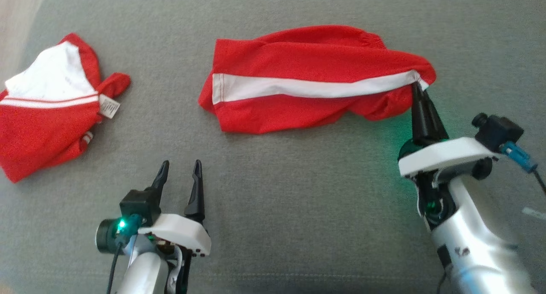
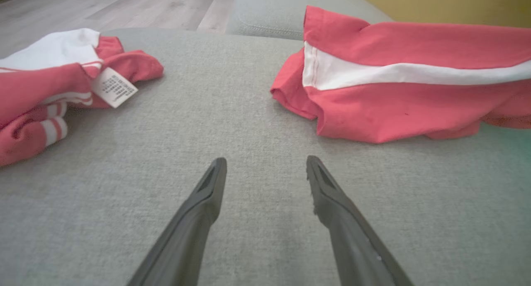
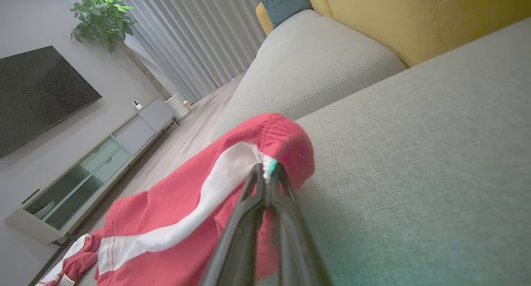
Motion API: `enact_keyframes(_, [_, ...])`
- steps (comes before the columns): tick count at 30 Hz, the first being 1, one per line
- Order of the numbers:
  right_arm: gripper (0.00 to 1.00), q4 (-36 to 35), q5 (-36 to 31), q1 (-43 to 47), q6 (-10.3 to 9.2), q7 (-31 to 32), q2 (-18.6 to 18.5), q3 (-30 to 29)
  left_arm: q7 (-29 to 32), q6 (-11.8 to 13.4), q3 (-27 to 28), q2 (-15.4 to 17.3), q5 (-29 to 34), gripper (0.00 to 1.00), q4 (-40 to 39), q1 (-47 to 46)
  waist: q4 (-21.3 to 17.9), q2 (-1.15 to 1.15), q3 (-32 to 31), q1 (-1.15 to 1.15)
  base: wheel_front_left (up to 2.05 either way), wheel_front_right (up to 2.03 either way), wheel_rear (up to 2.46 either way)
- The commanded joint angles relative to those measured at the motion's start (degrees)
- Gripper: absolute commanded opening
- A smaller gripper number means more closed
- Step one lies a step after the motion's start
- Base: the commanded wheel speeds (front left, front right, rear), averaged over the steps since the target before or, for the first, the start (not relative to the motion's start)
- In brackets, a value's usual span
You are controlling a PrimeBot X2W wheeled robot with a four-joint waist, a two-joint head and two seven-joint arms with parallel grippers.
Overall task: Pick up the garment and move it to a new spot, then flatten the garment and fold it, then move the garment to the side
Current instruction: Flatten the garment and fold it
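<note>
Garment [image 1: 307, 110] pinched by right gripper [image 3: 267, 169], seemingly at waistband [image 3: 282, 130] per wrist view; left gripper [image 2: 265, 163] gapes empty.

Care tag [image 2: 114, 86] print too small, illegible

The garment [image 1: 307, 80] is thin, matt red cloth with a white band, softly creased, its waistband gathered into fine puckers. The sofa seat [image 1: 298, 200] is grey woven fabric, matt and slightly coarse. The fingers [image 2: 207, 203] of the left end effector [image 1: 181, 164] look like smooth, dark matt plastic; its housing [image 1: 183, 236] is glossy white. The floor [image 2: 124, 8] is pale wood grain with a dull sheen.
</note>
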Motion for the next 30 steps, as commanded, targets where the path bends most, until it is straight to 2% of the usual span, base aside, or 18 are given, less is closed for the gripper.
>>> enact_keyframes(1, [0.0, -3.55, -1.13, 2.16, -0.05, -0.63, -0.74, 2.35, -0.71, 0.04, 1.12, 0.7, -0.5, 1.0, -1.75, -1.29, -1.73, 0.0, -1.54, 0.0, 0.0, 0.0, 0.0])
enact_keyframes(8, [0.0, -7.87, -0.31, 7.57, -0.05, -0.63, -4.77, 6.92, -0.71, -0.23, 0.0, 0.7, -1.94, 1.0, -2.07, -1.33, -4.82, 0.0, -3.97, 0.0, 0.0, 0.0, 0.0])
enact_keyframes(14, [0.0, -7.01, 1.28, 11.36, -0.05, -0.63, -9.02, 12.64, -0.71, -0.88, -1.11, 0.7, -4.26, 1.0, -1.77, -1.46, -7.12, 0.0, -4.74, 0.0, 0.0, 0.0, 0.0])
enact_keyframes(19, [0.0, -4.81, 2.35, 12.82, -0.05, -0.63, -11.05, 15.47, -0.71, -3.3, -2.33, 0.7, -7.9, 1.0, -0.71, -3.28, -8.09, 0.0, -3.78, 0.0, 0.0, 0.0, 0.0])
enact_keyframes(24, [0.0, -4.03, 2.58, 11.57, -0.05, -0.63, -10.34, 16.34, -0.71, -6.27, -2.35, 0.7, -10.31, 1.0, 3.2, -8.76, -9.06, 0.0, -1.87, 0.0, 0.0, 0.0, 0.0])
enact_keyframes(30, [0.0, -4.39, 2.18, 8.9, -0.05, -0.63, -8.08, 17.01, -0.71, -8.25, -1.56, 0.7, -10.78, 1.0, 9.43, -16.62, -9.88, 0.0, 0.78, 0.0, 0.0, 0.0, 0.0])
